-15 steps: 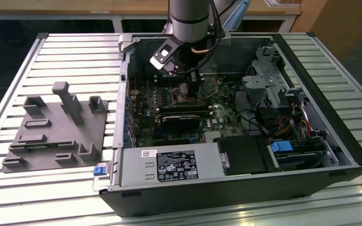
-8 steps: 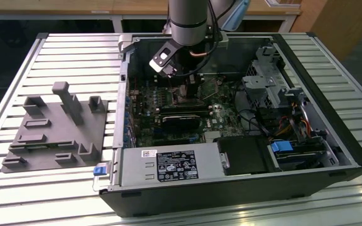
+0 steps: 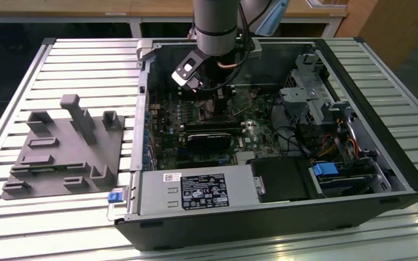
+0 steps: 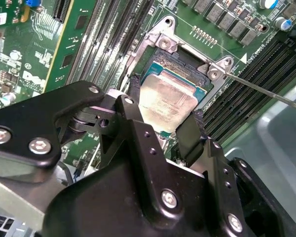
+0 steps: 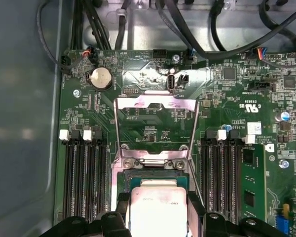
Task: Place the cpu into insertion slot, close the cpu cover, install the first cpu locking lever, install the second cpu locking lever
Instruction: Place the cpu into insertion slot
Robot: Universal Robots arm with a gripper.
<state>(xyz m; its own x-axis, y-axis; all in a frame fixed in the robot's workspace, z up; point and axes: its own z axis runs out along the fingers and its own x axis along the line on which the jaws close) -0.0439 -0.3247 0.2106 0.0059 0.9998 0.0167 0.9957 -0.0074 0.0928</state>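
On the exterior view's left, a grey moulded fixture (image 3: 63, 147) sits on the slatted metal bench (image 3: 20, 217). Beside it, the open computer case (image 3: 267, 217) holds a green motherboard (image 3: 172, 117) and a boxy grey power supply (image 3: 194, 191). Inside, the tool (image 4: 164, 111) pinches the flat silver cpu (image 4: 170, 96) right over the socket, memory slots (image 5: 84, 177) crowding both sides. The thin silvery cpu cover (image 5: 155, 102) stands hinged open.

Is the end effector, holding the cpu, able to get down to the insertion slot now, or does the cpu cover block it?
Probably yes. The cpu cover stands swung open, off the insertion slot, and the end effector holds the cpu over it. Nothing seems to lie between them.
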